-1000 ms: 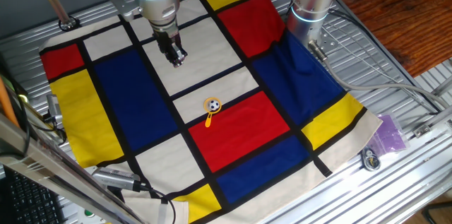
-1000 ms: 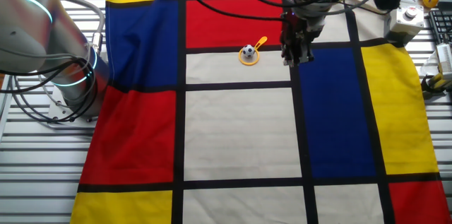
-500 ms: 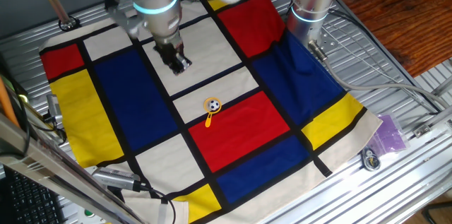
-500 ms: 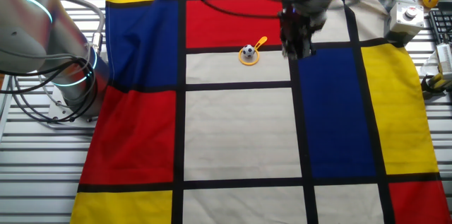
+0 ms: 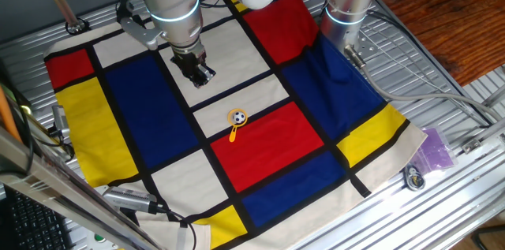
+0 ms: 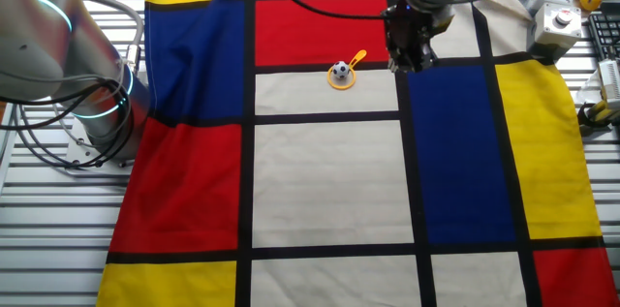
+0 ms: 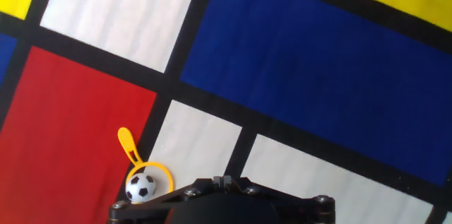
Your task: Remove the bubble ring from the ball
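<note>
The worktop [image 5: 442,92] is ribbed grey metal, bare along the right and lower edges of one fixed view. A cloth [image 5: 142,108] of red, blue, yellow and white blocks with black lines covers most of it. Near the middle of that frame the yellow ring [image 5: 236,121] lies flat on the cloth, its loop around the ball [image 5: 237,116], its handle on a red block. A purple bag [image 5: 435,148] lies at the lower right.

The ball [image 5: 238,116] sits inside the bubble ring [image 5: 236,121] on the cloth [image 5: 142,108], the claw [image 5: 200,76] well apart.
</note>
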